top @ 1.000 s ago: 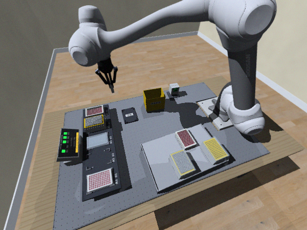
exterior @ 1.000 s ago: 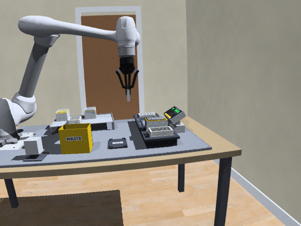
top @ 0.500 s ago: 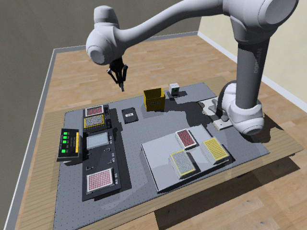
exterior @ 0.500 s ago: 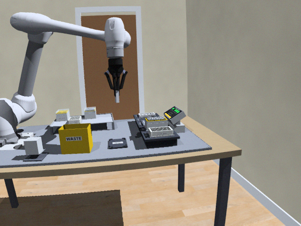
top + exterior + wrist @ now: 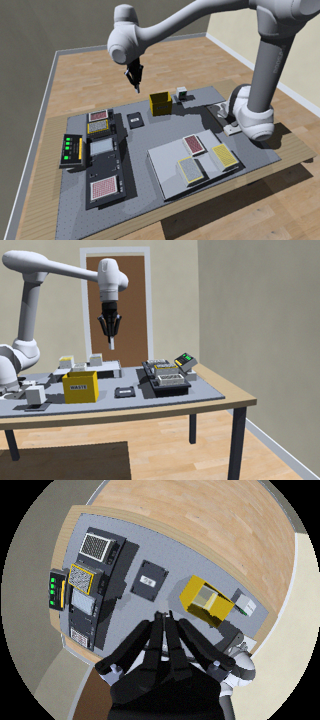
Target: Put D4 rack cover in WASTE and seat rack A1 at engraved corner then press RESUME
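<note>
The tip rack at D4 [image 5: 97, 126] has a yellow rim and a dotted top and stands second from the far end of the dark deck row; it also shows in the exterior view [image 5: 166, 369] and the wrist view [image 5: 80, 578]. I cannot tell whether a clear cover lies on it. The yellow WASTE bin [image 5: 160, 103] stands upright on the base plate, its label visible from the side [image 5: 80, 386]. My gripper [image 5: 137, 90] [image 5: 111, 345] is shut and empty, pointing down, high above the plate between the bin and the regrip nest.
The dark regrip nest [image 5: 135, 121] lies between the deck row and the bin. A red plate [image 5: 103, 187], a clear plate [image 5: 101, 146] and a reservoir [image 5: 98, 115] sit in the row. The panel [image 5: 71, 150] shows green lights. A small key box [image 5: 180, 92] stands beside the bin. Spare racks sit on a raised platform [image 5: 188, 154].
</note>
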